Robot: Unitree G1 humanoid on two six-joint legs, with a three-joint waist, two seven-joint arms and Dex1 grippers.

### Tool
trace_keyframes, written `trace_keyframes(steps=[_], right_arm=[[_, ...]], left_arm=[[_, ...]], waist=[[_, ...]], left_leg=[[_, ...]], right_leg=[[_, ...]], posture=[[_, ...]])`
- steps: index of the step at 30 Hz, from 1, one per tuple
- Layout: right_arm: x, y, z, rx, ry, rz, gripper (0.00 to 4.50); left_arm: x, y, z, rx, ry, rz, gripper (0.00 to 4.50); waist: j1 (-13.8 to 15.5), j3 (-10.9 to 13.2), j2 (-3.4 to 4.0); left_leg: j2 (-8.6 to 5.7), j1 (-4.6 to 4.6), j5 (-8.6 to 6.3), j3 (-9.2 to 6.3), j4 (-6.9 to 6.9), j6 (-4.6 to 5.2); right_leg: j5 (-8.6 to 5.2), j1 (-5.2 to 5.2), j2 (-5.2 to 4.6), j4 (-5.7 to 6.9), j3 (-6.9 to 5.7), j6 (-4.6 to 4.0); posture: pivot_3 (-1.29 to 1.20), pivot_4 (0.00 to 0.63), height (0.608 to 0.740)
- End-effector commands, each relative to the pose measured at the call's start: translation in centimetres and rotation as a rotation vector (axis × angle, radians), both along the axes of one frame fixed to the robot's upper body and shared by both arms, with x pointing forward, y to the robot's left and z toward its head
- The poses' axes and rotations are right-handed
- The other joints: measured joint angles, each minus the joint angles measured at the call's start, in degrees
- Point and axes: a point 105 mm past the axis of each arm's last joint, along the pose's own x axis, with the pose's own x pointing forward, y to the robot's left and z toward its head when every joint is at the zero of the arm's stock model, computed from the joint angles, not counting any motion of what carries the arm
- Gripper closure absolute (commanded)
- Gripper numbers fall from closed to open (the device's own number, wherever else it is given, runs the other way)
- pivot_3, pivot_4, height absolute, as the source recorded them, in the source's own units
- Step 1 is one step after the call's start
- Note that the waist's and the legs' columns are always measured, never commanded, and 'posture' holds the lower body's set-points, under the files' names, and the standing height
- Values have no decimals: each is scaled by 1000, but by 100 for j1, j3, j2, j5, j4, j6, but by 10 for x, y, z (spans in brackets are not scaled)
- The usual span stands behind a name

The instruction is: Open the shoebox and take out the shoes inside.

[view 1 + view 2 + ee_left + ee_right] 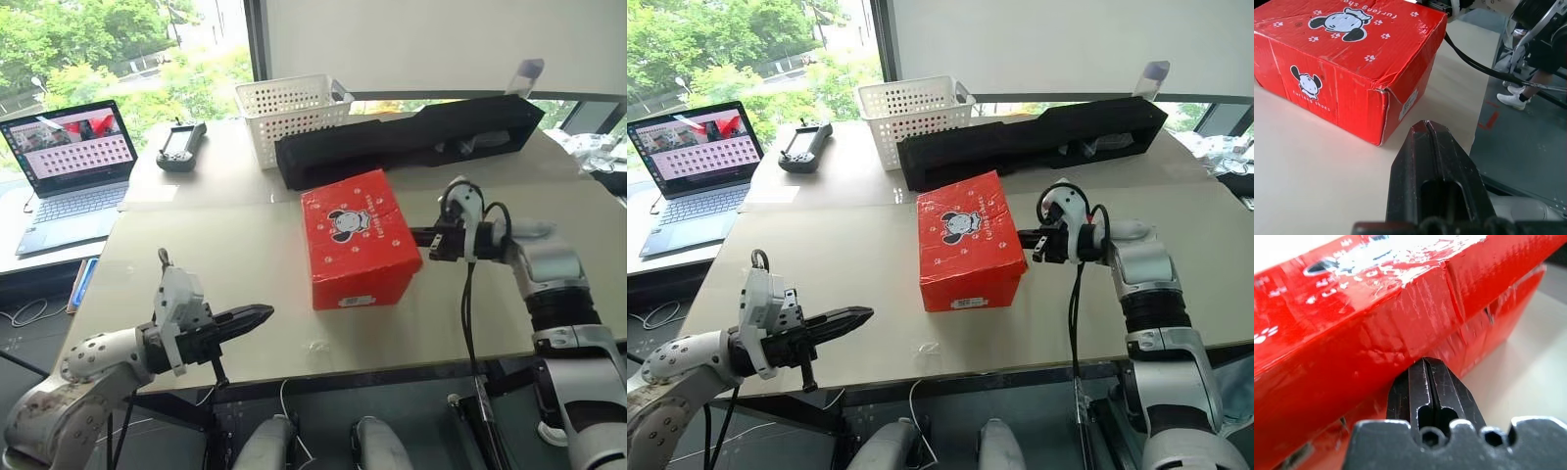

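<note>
Shoebox [359, 238] lid was down. Right gripper [1426, 363], fingers clenched empty, sat at the lid's side edge; best to wedge under and lift. Left gripper [257, 315] clenched, idle.

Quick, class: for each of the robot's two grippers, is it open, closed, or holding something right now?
Left gripper: closed, holding nothing.
Right gripper: closed, holding nothing, its tips at the side of the shoebox, under the lid's edge.
</note>
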Motion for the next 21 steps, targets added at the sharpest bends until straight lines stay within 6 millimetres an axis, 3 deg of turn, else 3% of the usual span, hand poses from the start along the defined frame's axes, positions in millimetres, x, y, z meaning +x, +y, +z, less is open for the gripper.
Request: trace_keyframes(steps=[1, 3, 9, 12, 14, 17, 21], right_arm=[[-7, 15, 40, -31, -129, 77, 4482], [-14, 25, 52, -90, -190, 129, 4482], [-39, 81, 114, -131, -452, 226, 4482], [-43, 101, 159, 71, -534, 172, 4482], [-44, 106, 177, 185, -523, 145, 4482], [-44, 105, 183, 284, -481, 118, 4482], [-35, 96, 164, 216, -451, 67, 4482]], left_arm=[[-6, -7, 5, 9, -25, -35, 4500], [-6, -7, 4, 7, -25, -35, 4500], [-6, -5, 1, 6, -24, -28, 4500], [-5, -4, 0, 7, -24, -26, 4500], [-5, -3, 0, 11, -23, -27, 4500], [-4, -3, 0, 12, -24, -30, 4500], [-5, -4, 1, 10, -27, -38, 4500]], waist=[[5, 0, 0], [4, 1, 1], [-41, 3, 5], [-25, 2, 5], [-15, 3, 6], [65, 3, 5], [103, 3, 5]], left_leg=[[0, 0, 0, 0, 0, 0], [0, 0, 0, 1, -2, 0], [3, -4, -1, 4, -6, -1], [6, -3, -2, 2, -9, -3], [5, -4, -2, 3, -9, -3], [3, -5, -2, -1, -11, -3], [0, -6, -2, 1, -12, -3]], right_leg=[[0, 0, 0, 0, 0, 0], [0, -2, -1, 0, 1, 0], [-1, -12, -12, 2, 5, 0], [-3, -13, -15, 2, 4, -4], [-3, -16, -16, 3, 5, -4], [-2, -28, -13, -2, -8, -6], [25, -38, -7, -5, -11, -46]], posture=[[0, 150, 738], [0, 150, 738], [0, 150, 738], [0, 150, 738], [0, 150, 738], [0, 150, 738], [0, 150, 738]])
